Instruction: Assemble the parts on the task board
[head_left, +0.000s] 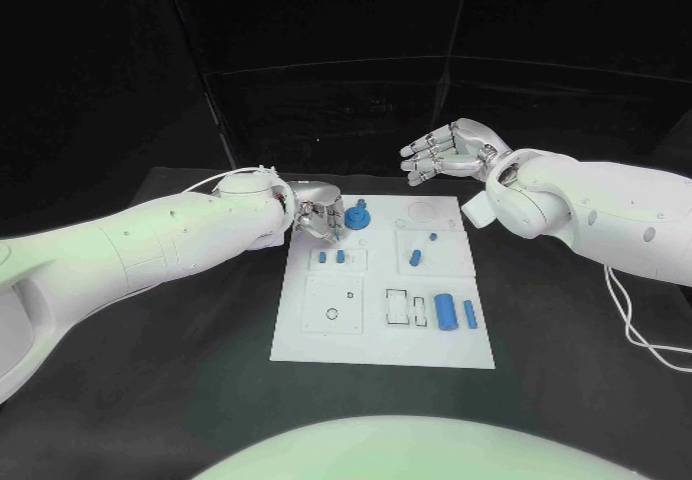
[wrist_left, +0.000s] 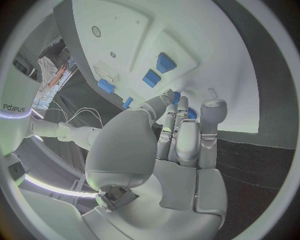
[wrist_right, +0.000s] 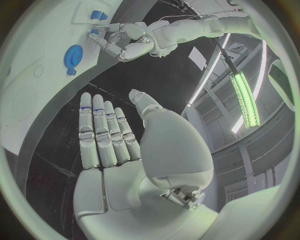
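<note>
One blue cylinder (head_left: 447, 312) lies lengthwise along board.

Black table (head_left: 173, 380), dark curtained backdrop (head_left: 332, 80), long green-white ceiling light strips (wrist_right: 245, 95)

task board (head_left: 378, 345): you see a smooth white plate, matt, plastic by its look.
parts (head_left: 447, 312): you see smooth blue pieces, apparently plastic, with a slight sheen.
table (head_left: 173, 340): your black top looks matt and faintly textured.
left hand (head_left: 316, 216): you see silver, metallic-looking fingers with a satin shine.
right hand (head_left: 450, 150): same silver finish, smooth and lightly glossy.
arms (head_left: 144, 245): glossy white shells, plastic by the look.
</note>
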